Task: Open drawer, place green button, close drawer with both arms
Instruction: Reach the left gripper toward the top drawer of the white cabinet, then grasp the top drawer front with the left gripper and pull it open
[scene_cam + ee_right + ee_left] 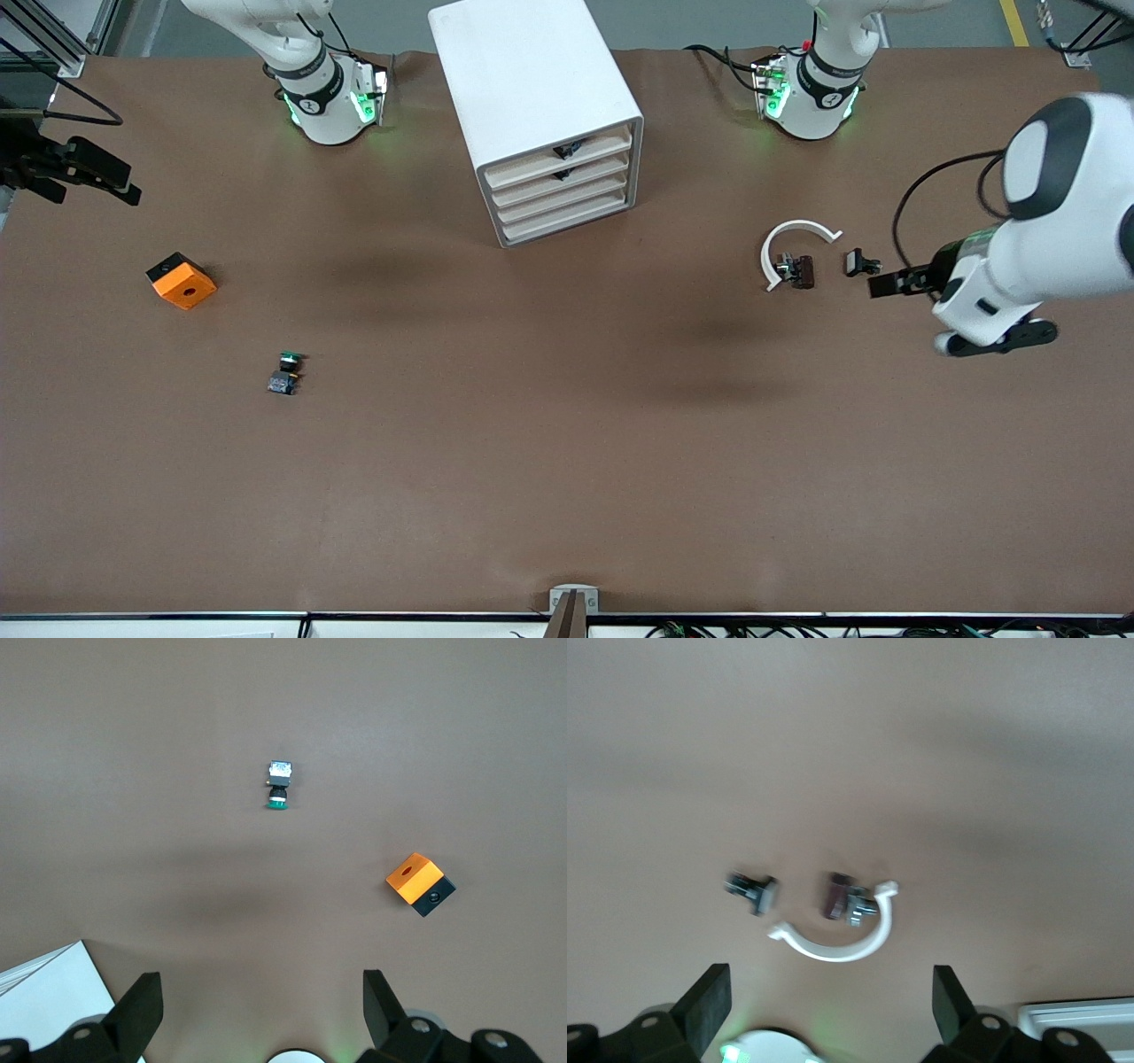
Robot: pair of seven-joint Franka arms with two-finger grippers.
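Both pincers hang spread and empty. The left pincer is over the brown matte surface near a white plastic half-ring; the right pincer, partly cut off at the frame edge, has the small green-capped button lying well apart from it. All drawers of the boxy white cabinet are closed, the cream-fronted drawer among them.

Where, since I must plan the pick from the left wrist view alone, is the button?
Observer: The button lies on the table toward the right arm's end, nearer the front camera than the orange cube.
Operator: Anything open?
Observer: No, all four drawers of the cabinet look shut.
Operator: Right gripper?
Observer: The right gripper is open and empty, up over that end of the table.
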